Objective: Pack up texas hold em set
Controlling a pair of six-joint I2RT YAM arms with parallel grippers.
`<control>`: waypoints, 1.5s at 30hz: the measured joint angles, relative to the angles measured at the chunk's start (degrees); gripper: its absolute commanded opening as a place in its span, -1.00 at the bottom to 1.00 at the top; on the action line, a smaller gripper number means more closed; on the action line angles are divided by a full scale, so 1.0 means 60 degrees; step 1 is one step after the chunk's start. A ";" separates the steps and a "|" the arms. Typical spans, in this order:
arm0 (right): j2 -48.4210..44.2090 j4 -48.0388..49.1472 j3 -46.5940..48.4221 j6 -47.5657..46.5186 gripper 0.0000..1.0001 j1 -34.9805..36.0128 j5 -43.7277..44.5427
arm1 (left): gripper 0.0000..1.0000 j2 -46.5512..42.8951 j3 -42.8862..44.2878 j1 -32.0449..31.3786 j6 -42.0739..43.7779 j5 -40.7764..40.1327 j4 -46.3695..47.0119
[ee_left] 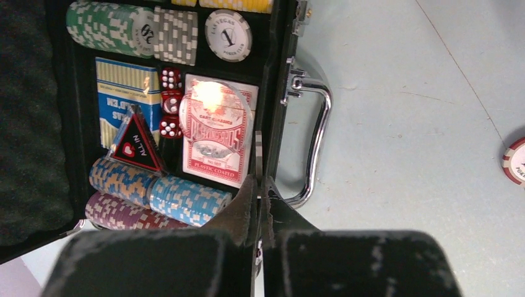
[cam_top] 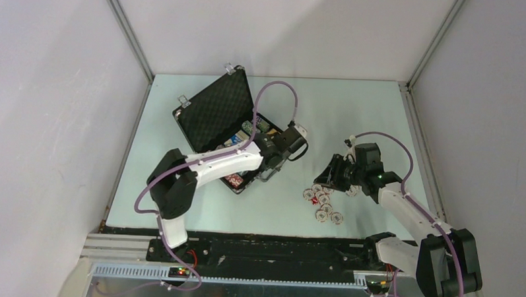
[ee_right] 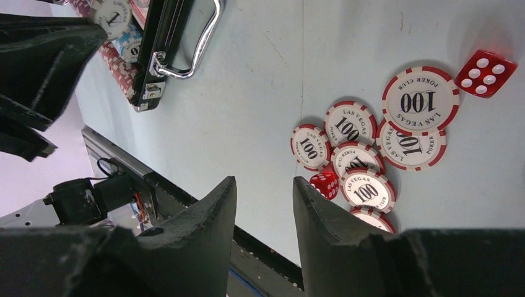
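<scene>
The black case (cam_top: pixel 215 110) lies open, its foam-lined lid raised. In the left wrist view its tray (ee_left: pixel 272 93) holds rows of chips (ee_left: pixel 186 198), a blue card deck (ee_left: pixel 127 99), a red card deck (ee_left: pixel 220 148), red dice (ee_left: pixel 168 102) and a triangular ALL IN marker (ee_left: pixel 135 145). The silver handle (ee_left: pixel 319 136) sticks out to the right. My left gripper (ee_left: pixel 260 179) is shut on a thin chip held edge-on over the case's front rim (cam_top: pixel 283 149). My right gripper (ee_right: pixel 265 180) is partly open and empty above the table (cam_top: pixel 327 176), beside several loose red-and-white 100 chips (ee_right: pixel 421 102) and two red dice (ee_right: pixel 486 73).
The loose chips (cam_top: pixel 323 202) lie on the pale table in front of the right arm. One more red-and-white chip (ee_left: pixel 515 162) shows at the right edge of the left wrist view. The table's front edge and a metal rail (ee_right: pixel 124 185) are close behind my right fingers.
</scene>
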 measured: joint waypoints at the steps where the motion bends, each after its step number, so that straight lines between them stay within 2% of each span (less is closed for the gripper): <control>1: 0.0000 0.0004 0.0000 0.0000 -0.17 -0.0007 -0.0022 | -1.00 -0.0044 0.0000 0.0022 0.0007 0.0007 0.0011; 9: 0.0168 0.0138 0.0004 0.0004 -0.17 -0.0087 -0.0178 | -1.00 -0.0699 0.0157 0.1195 0.0477 0.0146 0.0277; 21: 0.0514 0.0186 0.0124 -0.0015 -0.17 -0.0106 -0.0313 | -1.00 0.0466 0.1672 0.2379 0.1257 0.0291 0.0663; 36: 0.1060 0.0200 0.0535 -0.0080 -0.18 -0.0106 -0.0306 | -1.00 0.1909 0.2379 0.2710 0.1592 0.1104 0.0627; 45: 0.1413 0.0295 0.0597 -0.0084 -0.18 -0.0106 -0.0310 | -0.98 0.2634 0.2630 0.2809 0.1596 0.1100 0.0586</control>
